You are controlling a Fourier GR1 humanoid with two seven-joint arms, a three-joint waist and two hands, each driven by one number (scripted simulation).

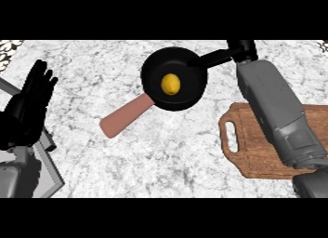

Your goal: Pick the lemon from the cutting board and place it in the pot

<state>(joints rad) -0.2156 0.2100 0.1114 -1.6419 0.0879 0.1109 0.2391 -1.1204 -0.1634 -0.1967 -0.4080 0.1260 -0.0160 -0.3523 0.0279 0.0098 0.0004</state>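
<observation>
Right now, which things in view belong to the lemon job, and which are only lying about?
Belong to the job: lemon, lying in the pot; cutting board; right hand by the pot.
Just there: left hand, resting open at the left edge; marble counter.

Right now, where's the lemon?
In the head view the lemon lies inside the black pot, upper centre, left of the cutting board and just below-left of the right hand.

White-grey marbled counter top, black-and-white patterned tiles at both far corners, soft even light
</observation>
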